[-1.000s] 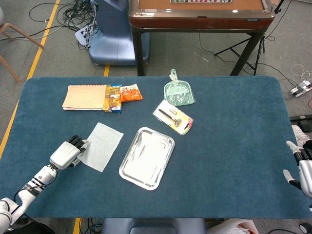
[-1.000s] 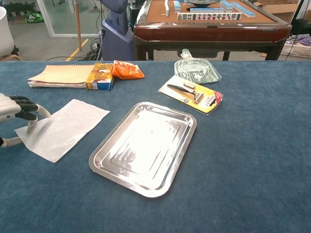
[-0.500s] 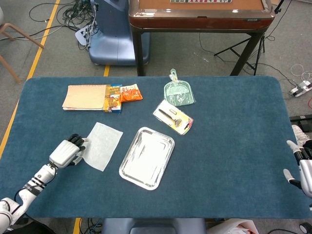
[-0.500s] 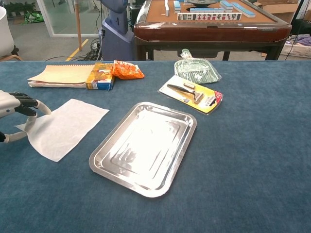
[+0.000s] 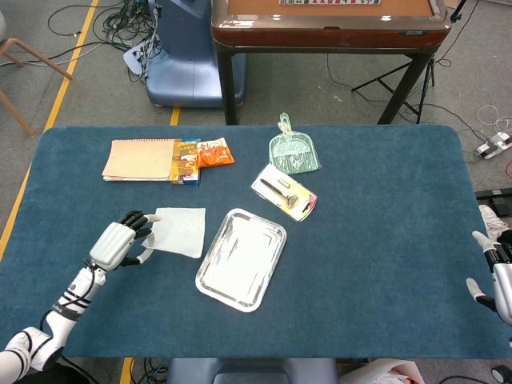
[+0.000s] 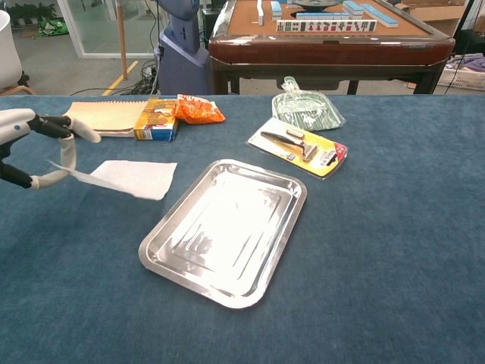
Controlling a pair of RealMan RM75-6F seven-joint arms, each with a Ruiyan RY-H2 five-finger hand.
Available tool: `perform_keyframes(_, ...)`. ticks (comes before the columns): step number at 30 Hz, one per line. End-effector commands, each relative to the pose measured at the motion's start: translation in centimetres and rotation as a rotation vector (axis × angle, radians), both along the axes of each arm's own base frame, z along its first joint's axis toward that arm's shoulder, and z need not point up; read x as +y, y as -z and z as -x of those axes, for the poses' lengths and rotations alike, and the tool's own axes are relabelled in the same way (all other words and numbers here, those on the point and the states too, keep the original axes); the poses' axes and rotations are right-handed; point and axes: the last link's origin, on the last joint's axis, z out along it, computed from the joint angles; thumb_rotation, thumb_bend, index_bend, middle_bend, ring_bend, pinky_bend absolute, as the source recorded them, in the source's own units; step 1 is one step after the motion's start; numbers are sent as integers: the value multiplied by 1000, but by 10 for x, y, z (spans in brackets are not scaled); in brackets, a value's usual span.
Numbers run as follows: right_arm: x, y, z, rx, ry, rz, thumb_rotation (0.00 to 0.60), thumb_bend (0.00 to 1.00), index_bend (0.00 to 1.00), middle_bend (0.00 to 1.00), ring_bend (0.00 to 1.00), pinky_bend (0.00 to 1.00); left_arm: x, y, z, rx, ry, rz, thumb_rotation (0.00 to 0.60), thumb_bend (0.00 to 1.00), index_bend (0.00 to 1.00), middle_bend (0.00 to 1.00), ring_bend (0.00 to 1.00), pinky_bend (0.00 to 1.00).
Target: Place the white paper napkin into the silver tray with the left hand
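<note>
The white paper napkin (image 5: 180,231) (image 6: 127,177) hangs lifted off the blue table, pinched at its left edge by my left hand (image 5: 120,242) (image 6: 42,148). It sits just left of the silver tray (image 5: 241,258) (image 6: 225,228), which lies bare near the table's middle. My right hand (image 5: 498,276) shows only at the right edge of the head view, fingers apart and holding nothing.
At the back left lie a tan notebook (image 5: 138,159), a small box (image 5: 186,161) and an orange snack bag (image 5: 214,152). A green dustpan (image 5: 293,151) and a yellow carded tool (image 5: 284,192) lie behind the tray. A brown table (image 6: 330,34) stands beyond.
My left hand has risen and moved right toward the tray, lifting the napkin off the cloth; before, the napkin lay flat. The right hand has not moved.
</note>
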Motion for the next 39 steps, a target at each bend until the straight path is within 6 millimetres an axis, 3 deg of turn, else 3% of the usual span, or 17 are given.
perform_keyframes(1,1,0,0,-1,0,2,600,279,161,263,212,280,-2,3,-30,-99,4,13,600,375,612,244,207,132)
perform_keyframes(10,3,-1,2,-5,2,8,600,279,161,263,212,280,-22,35,-84,-218,62,125,600,374,620,250,207,132)
perform_keyframes(21,6,-2,4,-9,9,15,600,279,161,263,212,280,-62,76,-98,-141,215,287,600,374,623,255,206,132)
perform_keyframes(28,7,-3,5,-10,11,20,600,279,161,263,212,280,-57,88,-94,2,312,254,600,375,621,255,202,119)
perform_keyframes(39,10,-4,6,-12,14,28,600,279,161,263,212,280,-35,90,-102,51,327,180,600,374,613,255,200,110)
